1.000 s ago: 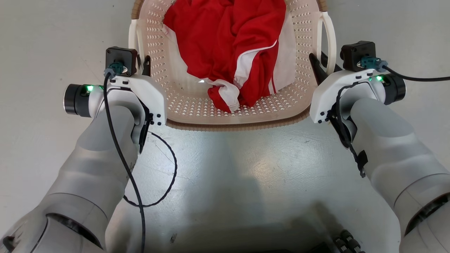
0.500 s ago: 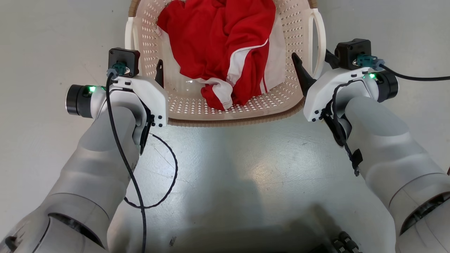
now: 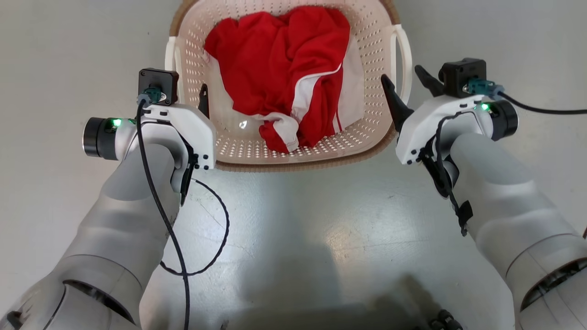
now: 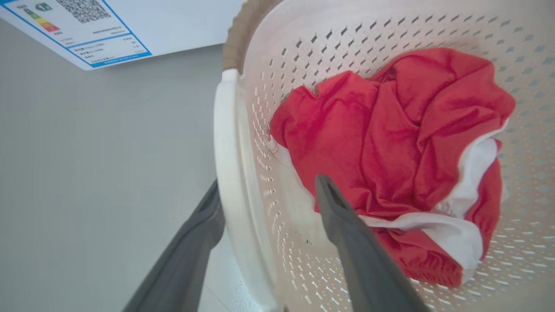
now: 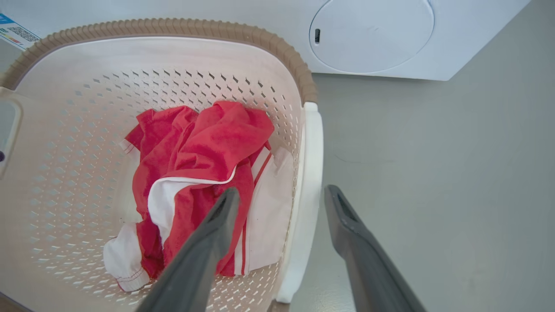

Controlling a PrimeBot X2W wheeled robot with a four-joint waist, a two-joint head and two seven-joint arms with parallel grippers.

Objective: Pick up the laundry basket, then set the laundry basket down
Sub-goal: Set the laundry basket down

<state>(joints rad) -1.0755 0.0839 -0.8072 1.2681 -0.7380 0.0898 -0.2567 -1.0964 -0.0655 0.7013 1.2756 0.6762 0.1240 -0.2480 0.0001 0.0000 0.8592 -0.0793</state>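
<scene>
Sitting on the floor (image 3: pixel 293 220) just ahead of both arms, the basket (image 3: pixel 293 163) is holding a red and white garment (image 3: pixel 275 59). The left end effector (image 4: pixel 267 184) is straddling the left handle (image 4: pixel 227 143) with jaws spread wide, while the right end effector (image 3: pixel 400 73) is straddling the right handle (image 3: pixel 406 55), equally wide, gripping nothing

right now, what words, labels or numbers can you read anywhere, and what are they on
White blue-bordered sticker on the white washing machine: QR code and coloured bars, print too blurred to read.
Cream perforated plastic laundry basket and red-and-white garment: no text.
</scene>
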